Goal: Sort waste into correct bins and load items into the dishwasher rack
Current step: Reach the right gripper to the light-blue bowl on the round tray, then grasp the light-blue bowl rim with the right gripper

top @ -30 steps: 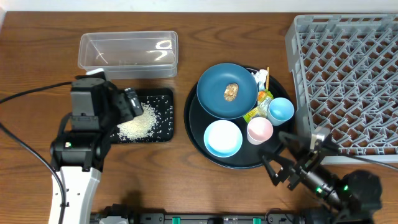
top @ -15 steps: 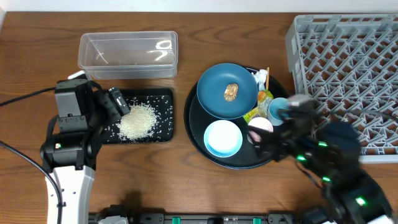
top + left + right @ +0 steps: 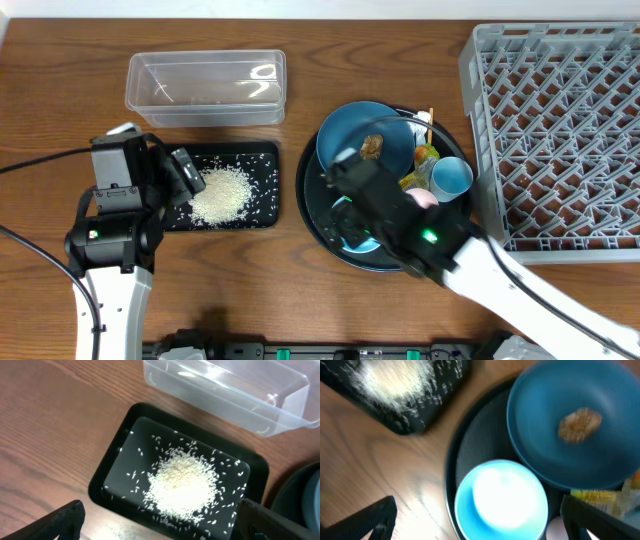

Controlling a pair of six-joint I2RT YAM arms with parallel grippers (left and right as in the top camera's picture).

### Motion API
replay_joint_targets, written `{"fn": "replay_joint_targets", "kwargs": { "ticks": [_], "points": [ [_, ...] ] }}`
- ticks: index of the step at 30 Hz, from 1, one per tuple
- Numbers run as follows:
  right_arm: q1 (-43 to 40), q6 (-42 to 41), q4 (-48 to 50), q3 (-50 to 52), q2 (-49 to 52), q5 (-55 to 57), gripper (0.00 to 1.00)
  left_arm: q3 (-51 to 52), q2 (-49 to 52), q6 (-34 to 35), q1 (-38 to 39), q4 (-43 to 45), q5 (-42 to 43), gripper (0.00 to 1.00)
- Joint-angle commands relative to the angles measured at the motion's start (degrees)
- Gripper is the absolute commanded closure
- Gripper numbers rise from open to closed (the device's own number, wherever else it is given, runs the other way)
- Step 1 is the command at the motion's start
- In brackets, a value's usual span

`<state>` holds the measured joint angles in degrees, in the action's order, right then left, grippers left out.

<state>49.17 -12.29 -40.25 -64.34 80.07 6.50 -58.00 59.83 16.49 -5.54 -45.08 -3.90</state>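
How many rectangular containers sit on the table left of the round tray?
2. The clear tub sits at the back of the table; the black tray, holding rice, lies just in front of it. None appears hidden.

The right arm point(image 3: 400, 225) covers most of the bowl point(image 3: 358, 240) and pink cup point(image 3: 426, 198); the rack point(image 3: 560, 130) runs off frame.

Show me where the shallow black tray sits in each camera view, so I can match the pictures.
Overhead: the black tray is left of centre, just below the clear tub.
Left wrist: black tray fills the middle of the frame.
Right wrist: black tray is in the top left corner, blurred and cut off by the edge.
Shared landmark: the rice pile heaped in it.
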Motion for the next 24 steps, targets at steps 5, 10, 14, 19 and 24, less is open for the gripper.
{"fn": "replay_joint_targets", "kwargs": {
  "ticks": [5, 10, 14, 19, 24],
  "points": [
    [0.26, 1.18, -13.25, -11.87, 11.15, -0.44, 0.07, -0.83, 0.02, -0.28, -0.28, -1.16, -1.53, 0.02],
    [0.42, 1.18, -13.99, -12.15, 15.06, -8.83, 0.08, -0.83, 0.02, -0.28, -0.28, -1.16, -1.53, 0.02],
    [1.33, 1.18, -14.51, -12.15, 19.02, -11.72, 0.12, -0.83, 0.02, -0.28, -0.28, -1.16, -1.51, 0.02],
    [2.47, 0.50, -15.02, -12.15, 24.55, -11.39, 0.10, -0.83, 0.02, -0.28, -0.28, -1.16, -1.53, 0.02],
    [2.38, 0.11, -14.99, -12.15, 27.58, -11.02, 0.18, -0.83, 0.02, -0.28, -0.28, -1.16, -1.53, 0.02]
  ]
}}
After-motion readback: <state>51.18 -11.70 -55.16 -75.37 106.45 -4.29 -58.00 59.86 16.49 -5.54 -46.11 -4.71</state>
